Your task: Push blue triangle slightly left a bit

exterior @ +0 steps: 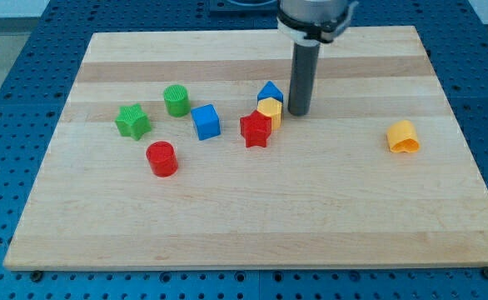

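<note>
Blue triangle beside the rod, board centre-top

Blue triangle (270, 92) sits a little above the board's middle, just left of my tip (299, 112). Whether rod and block touch cannot be told; the gap, if any, is very thin. No fingers on this rig: the arm ends in a plain dark round rod, so nothing is clenched or grasped.

Touching the triangle's lower edge: a small yellow block (269, 110), shape unclear. Against that one, lower left, a red star (256, 130). The three form a tight cluster.

To the view's left of the triangle, bare wood, then a blue cube (206, 122) lower left and a green cylinder (176, 100) further out. Beyond these, a green star (132, 122) and a red cylinder (161, 158). Well apart on the view's right, a yellow heart-like block (403, 137).

Wooden board (252, 217): pale planks, visible grain, smooth. Top edge lies well away from the triangle; the other edges do too. Blocks look like matte plastic. Blue perforated surface (11, 100) surrounds the board.
</note>
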Available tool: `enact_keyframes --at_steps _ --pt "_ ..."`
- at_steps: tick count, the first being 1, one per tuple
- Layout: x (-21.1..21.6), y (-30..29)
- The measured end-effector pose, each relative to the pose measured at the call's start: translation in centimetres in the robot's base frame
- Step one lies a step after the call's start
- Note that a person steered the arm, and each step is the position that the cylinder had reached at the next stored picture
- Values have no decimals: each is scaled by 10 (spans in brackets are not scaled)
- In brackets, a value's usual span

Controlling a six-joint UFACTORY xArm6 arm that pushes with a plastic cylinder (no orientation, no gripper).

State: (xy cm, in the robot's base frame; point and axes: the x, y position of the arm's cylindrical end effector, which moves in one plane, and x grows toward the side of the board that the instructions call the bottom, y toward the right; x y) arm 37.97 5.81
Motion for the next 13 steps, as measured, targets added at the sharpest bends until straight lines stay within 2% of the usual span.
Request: enact_keyframes --at_steps 1,2,4,6,7,8,9,10,11,13 --pt "-3 -6" --pt "-4 -72" --pt "-28 1" --pt "-39 -6" --pt "-12 -10" --pt "-23 -18" --pt "-58 -43" --pt "-52 -60" --pt "-31 -42" --pt "-56 -66"
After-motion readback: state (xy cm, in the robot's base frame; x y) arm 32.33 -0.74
